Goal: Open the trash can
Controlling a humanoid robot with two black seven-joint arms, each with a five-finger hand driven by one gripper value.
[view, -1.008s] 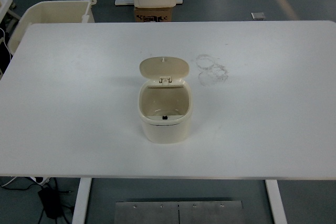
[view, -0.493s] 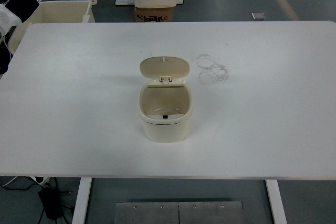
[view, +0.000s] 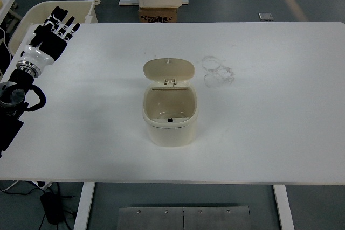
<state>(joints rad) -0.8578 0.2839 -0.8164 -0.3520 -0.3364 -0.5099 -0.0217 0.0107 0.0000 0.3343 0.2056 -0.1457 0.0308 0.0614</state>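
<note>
Cream trash can (view: 169, 117) standing mid-table with lid (view: 168, 71) already tipped up, well right of and nearer than the left robot hand (view: 54, 32), fingers spread, gripping nothing. Best kept clear of the lid. White table (view: 269, 122), faint ring marks (view: 218, 71); grey floor, cream bin (view: 32, 14) behind.

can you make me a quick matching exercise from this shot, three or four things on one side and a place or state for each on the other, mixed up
Things:
1. trash can
2. lid
3. left hand
4. ring marks

Places or states:
A. over the table's far left corner, fingers spread, holding nothing
B. mid-table, inside visible
C. faint, on the table right of the lid
D. flipped up at the can's far edge

Pairs: 1-B, 2-D, 3-A, 4-C
</note>
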